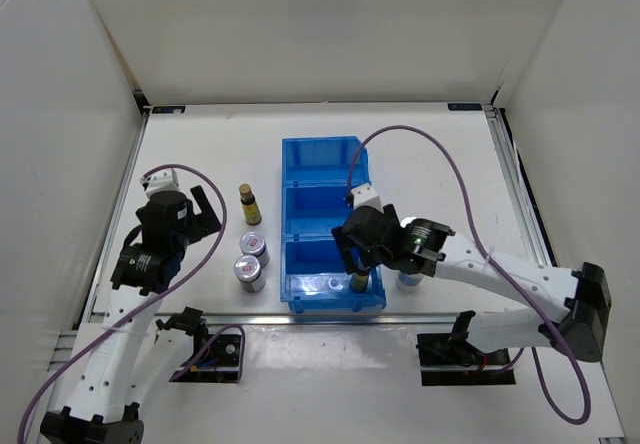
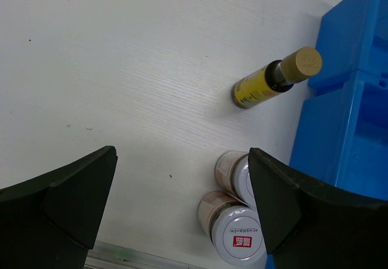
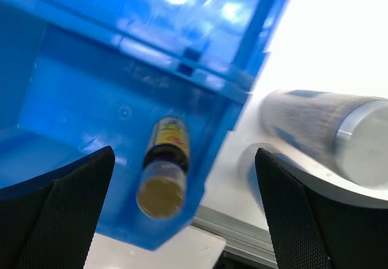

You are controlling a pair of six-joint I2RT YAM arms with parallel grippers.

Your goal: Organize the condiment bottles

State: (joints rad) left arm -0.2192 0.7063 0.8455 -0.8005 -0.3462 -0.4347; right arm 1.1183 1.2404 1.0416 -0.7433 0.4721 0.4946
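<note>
Black fingers of the left hand (image 2: 182, 160) are spread wide, holding nothing, over bare tabletop (image 2: 121, 69). Off its right fingertip sit a red-marked jar (image 2: 239, 239) and a second jar (image 2: 235, 171), side by side. Further ahead an amber bottle (image 2: 267, 81) stands just beside the blue bin (image 2: 339, 129). The right hand (image 3: 185, 160) is spread too, with a second amber bottle (image 3: 160, 196) standing loose below it in the bin's end compartment. A third jar (image 3: 327, 136) sits outside the bin, right of that hand.

- left arm (image 1: 110, 359): white links, black joints, black wrist block
- right arm (image 1: 510, 269): same white and black, small green light (image 1: 416, 236) near the wrist
- purple cable (image 1: 400, 128) looping off each arm
- fingers (image 2: 60, 208): black, matte, wedge-shaped
</note>
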